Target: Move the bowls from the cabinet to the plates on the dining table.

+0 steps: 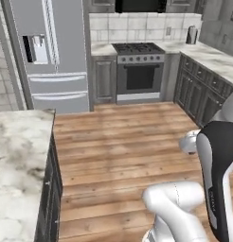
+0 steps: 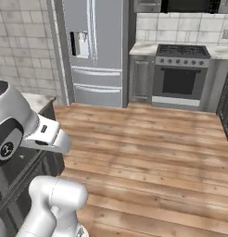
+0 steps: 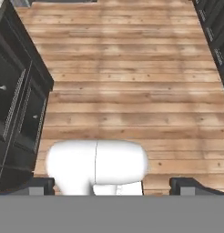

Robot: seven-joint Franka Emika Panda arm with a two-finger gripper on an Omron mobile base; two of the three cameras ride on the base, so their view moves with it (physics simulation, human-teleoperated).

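Note:
The dining table (image 1: 19, 156) runs along the left, and the stretch of its white marble top that I see is bare. Its dark panelled front (image 3: 20, 104) fills the left of the hand view. My gripper (image 3: 113, 185) is open, its two dark fingertips (image 3: 38, 185) set wide apart with nothing between them. It looks down at the wooden floor beside the table. The bowls, the cabinet and the plates are out of view.
A steel fridge (image 1: 52, 52) stands at the back left, with a stove (image 1: 138, 71) to its right. A marble counter over dark base units (image 1: 203, 80) runs down the right side. Open wooden floor (image 1: 123, 142) lies between them and the table.

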